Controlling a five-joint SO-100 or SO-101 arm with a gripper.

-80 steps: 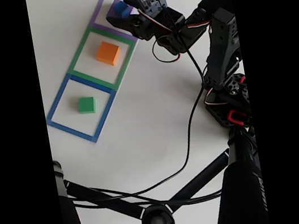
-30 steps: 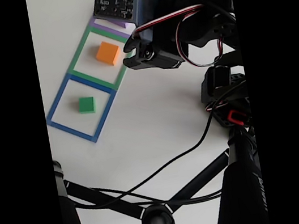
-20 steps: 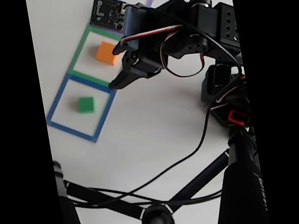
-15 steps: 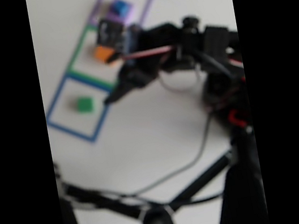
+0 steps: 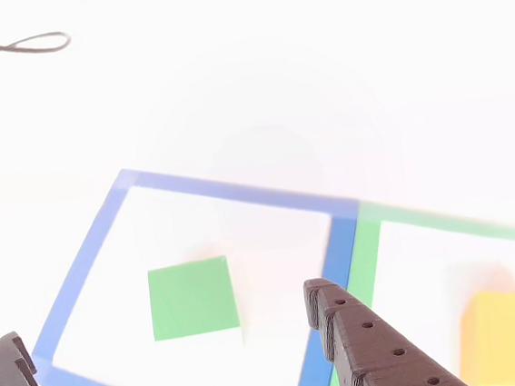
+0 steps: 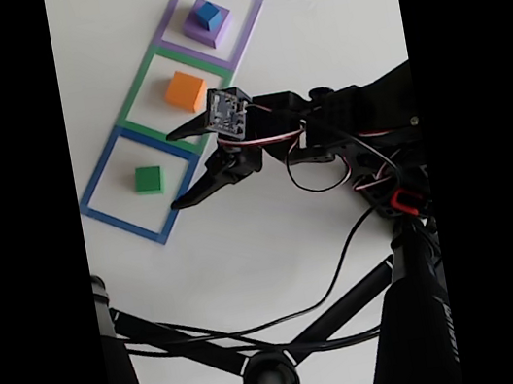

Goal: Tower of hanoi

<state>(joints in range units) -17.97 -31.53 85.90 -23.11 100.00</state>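
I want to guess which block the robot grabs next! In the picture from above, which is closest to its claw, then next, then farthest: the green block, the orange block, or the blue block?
Measured from the gripper, whose jaws stand open, in the fixed view:
1. Green block: just left of the fingertips, inside the blue square.
2. Orange block: farther up, inside the green square.
3. Blue block: at the top, sitting on a purple block.

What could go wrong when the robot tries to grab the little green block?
The open gripper sits to the right of the green cube, not around it, so closing now would likely miss. A finger could also bump and slide the cube. The orange cube sits close by and could get knocked.
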